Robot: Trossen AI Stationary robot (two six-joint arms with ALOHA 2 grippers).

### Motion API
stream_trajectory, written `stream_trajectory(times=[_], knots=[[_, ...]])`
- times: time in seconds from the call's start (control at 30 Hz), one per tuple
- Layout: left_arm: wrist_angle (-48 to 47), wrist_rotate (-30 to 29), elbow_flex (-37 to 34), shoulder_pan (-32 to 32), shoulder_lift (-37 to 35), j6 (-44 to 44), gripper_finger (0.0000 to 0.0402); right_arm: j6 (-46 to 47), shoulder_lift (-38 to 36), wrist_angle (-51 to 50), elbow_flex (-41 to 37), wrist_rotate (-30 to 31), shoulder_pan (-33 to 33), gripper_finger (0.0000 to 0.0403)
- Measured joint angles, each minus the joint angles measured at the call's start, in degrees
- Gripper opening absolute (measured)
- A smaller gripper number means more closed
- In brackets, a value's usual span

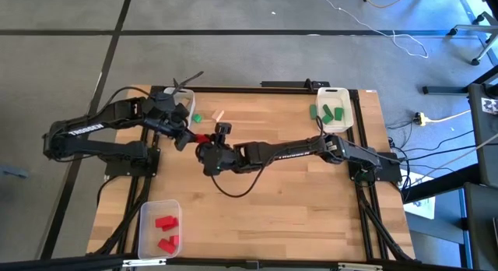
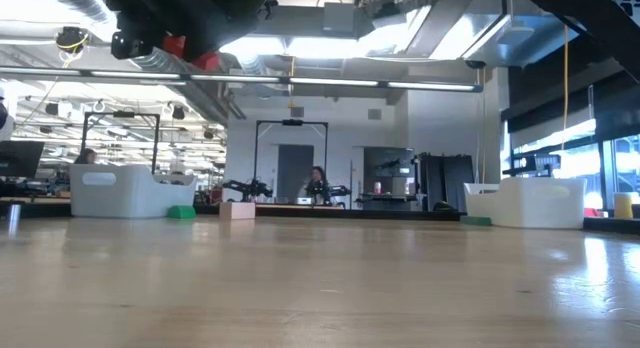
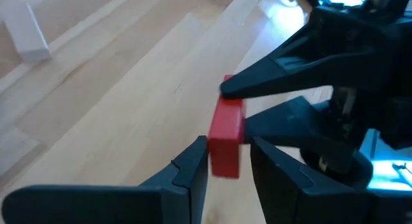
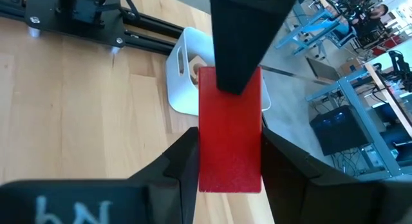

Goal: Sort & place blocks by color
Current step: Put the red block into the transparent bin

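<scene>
You are mid-handover: the red block (image 1: pixel 201 137) is hanging in the air above the worktop's left part, toward the far edge, with the left gripper (image 3: pixel 226 163) open around it and the right gripper (image 4: pixel 229 156) closed on it from opposite ends. At the near left corner, a bin (image 1: pixel 144 232) is holding 4 red blocks (image 1: pixel 165 222). At the far right corner, another bin (image 1: pixel 347 98) is holding green blocks (image 1: pixel 327 111). A third bin (image 1: pixel 188 95) is sitting at the far left.

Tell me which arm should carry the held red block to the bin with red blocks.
Left. The left gripper and right gripper meet at the red block. The bin lies near the left arm's base, while the right arm is stretched across the table.
</scene>
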Motion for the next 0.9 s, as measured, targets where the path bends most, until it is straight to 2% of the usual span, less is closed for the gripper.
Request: stream_trajectory(times=[0.3,0.47,0.73,0.9], knots=[[1.8,-1.3,0.0,-1.9,2.8,4.6,0.0102,0.0,0.0,0.1,0.0,-0.2,-0.1,0.0129],[2.7,-5.2,0.0,-2.8,3.3,3.8,0.0049,-0.2,0.2,-0.2,0.0,0.7,-0.1,0.0129],[3.0,-7.3,0.0,-2.8,3.2,4.8,0.0047,-1.8,0.2,-0.1,0.0,0.7,-0.2,0.0128],[0.6,-8.1,0.0,-2.8,3.3,6.8,0.0047,-1.3,0.1,0.5,0.0,0.6,-0.1,0.0178]])
